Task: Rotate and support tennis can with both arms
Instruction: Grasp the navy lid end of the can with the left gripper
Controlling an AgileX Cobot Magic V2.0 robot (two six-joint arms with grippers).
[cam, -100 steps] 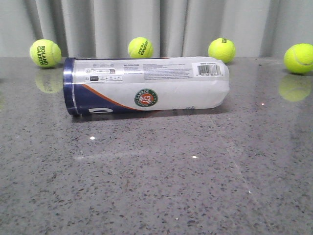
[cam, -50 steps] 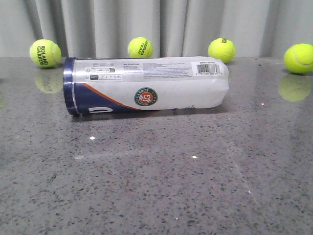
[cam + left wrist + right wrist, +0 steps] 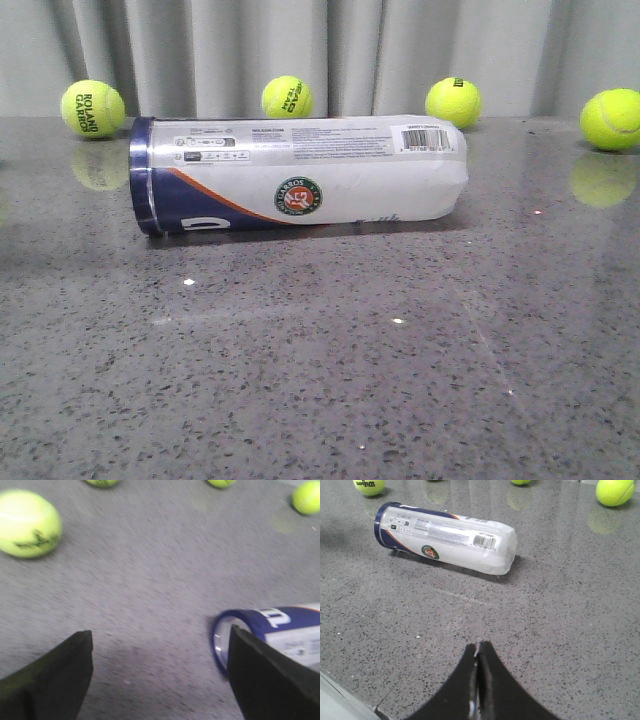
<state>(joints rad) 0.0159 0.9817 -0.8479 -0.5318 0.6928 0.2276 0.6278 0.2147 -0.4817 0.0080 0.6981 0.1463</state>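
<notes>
The left tool is held low over the bench with its fingers spread wide apart and nothing gripped between them. One of its fingers is seen just beside the navy end of the tennis can; whether they touch cannot be told, since that view is blurred. The right tool is held well back from the can, pointed toward it, with its two fingers pressed together and nothing between them. Neither arm is seen in the front view.

The tennis can is laid on its side across the far middle of the bench, its navy-and-orange band to the left and its clear ribbed base to the right, the round logo facing the front camera. In the left wrist view only the navy end is shown, the rest being cut off by the frame edge and the finger. Four tennis balls are set along the back of the bench, before a grey curtain.
</notes>
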